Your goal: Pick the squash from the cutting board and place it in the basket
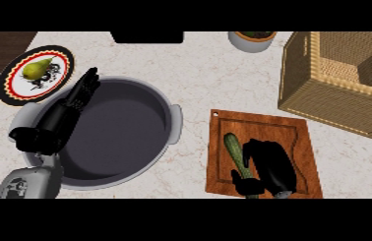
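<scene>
A long green squash (234,150) lies on the wooden cutting board (291,132) at the lower right. My right hand (270,164) is over the board with its fingers curled down beside the squash and its thumb on the other side of it, covering the squash's near end. The woven basket (320,92) stands at the upper right, just beyond the board. My left hand (81,95) rests at the left over the rim of a pot, fingers straight and pointing away.
A large grey pot (156,141) sits left of the board. A patterned plate (62,70) holding a pear (36,68) is at the far left. A small potted plant (251,41) stands near the back edge, left of the basket.
</scene>
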`<state>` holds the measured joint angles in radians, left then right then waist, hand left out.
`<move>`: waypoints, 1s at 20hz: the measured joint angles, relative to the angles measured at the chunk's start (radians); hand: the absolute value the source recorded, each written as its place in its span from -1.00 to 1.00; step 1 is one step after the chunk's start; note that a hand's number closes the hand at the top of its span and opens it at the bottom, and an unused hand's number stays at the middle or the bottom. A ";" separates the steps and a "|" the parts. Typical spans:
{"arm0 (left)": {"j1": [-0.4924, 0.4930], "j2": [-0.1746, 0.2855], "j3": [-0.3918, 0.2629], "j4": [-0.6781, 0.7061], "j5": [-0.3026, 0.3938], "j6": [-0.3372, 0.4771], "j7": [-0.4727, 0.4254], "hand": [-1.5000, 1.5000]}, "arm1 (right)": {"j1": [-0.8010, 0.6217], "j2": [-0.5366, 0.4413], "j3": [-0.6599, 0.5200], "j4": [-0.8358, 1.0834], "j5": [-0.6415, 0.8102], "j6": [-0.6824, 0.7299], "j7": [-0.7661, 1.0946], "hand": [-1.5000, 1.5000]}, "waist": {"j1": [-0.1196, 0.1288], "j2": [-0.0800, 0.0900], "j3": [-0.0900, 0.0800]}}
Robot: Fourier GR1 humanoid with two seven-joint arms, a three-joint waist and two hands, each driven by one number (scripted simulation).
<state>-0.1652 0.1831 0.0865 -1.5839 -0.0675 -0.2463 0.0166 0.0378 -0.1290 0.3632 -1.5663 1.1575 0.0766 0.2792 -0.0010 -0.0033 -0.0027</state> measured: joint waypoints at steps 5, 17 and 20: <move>-0.012 -0.008 -0.003 0.001 -0.003 0.004 0.004 0.00 | 0.023 0.064 -0.005 -0.105 -0.084 0.012 0.004 1.00 | -0.003 0.001 0.002; -0.003 -0.003 0.008 0.003 -0.010 0.010 -0.005 0.00 | 0.117 0.125 0.016 -0.691 -0.329 -0.022 0.114 1.00 | -0.014 -0.001 0.002; 0.004 -0.010 0.001 -0.010 -0.012 0.010 -0.005 0.00 | 0.074 0.129 -0.026 -0.753 -0.340 0.023 0.211 1.00 | -0.008 0.000 0.002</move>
<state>-0.1612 0.1735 0.0871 -1.5937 -0.0795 -0.2366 0.0117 0.1116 0.0002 0.3376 -2.3198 0.8175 0.0997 0.4899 -0.0094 -0.0035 -0.0007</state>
